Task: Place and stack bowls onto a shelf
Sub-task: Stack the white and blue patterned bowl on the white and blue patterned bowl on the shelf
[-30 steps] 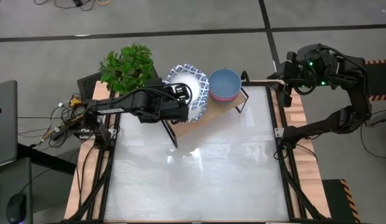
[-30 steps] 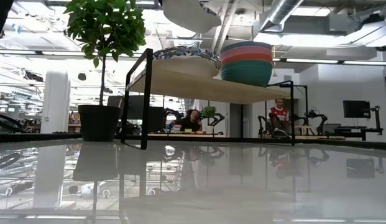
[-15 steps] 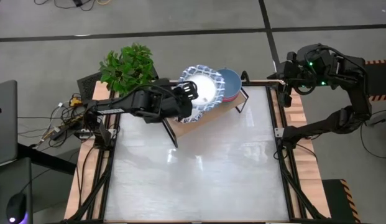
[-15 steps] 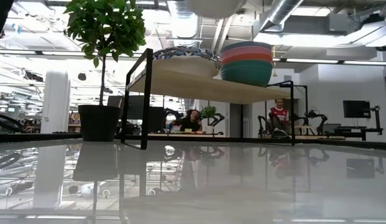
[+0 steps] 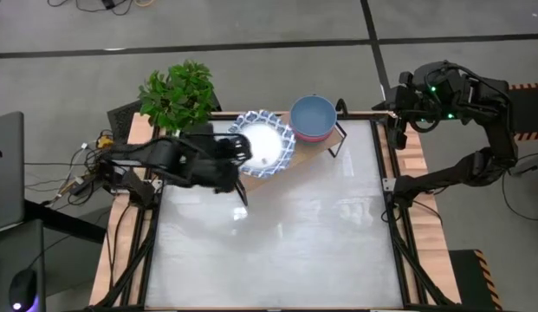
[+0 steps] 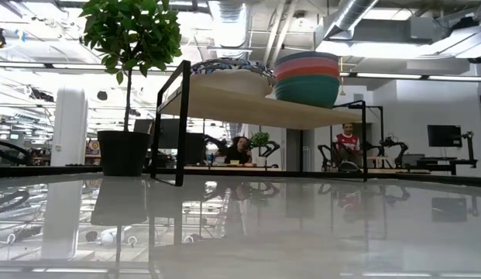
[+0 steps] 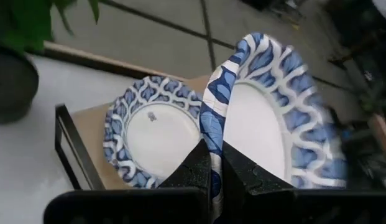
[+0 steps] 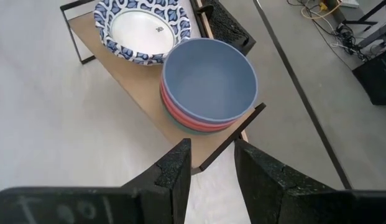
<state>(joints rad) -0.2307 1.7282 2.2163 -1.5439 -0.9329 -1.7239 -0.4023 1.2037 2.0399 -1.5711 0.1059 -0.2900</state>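
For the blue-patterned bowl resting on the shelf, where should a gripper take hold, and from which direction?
Grip the blue-patterned bowl by its flared rim, one finger inside and one outside, coming from above. It sits upright and open on the shelf. Take the side away from the stacked plain bowls, whose rim crowds it.

My left gripper (image 7: 216, 167) is clamped on the rim of a blue-patterned bowl (image 7: 267, 118), arm stretched inward. My right gripper (image 8: 211, 163) waits raised, fingers parted.
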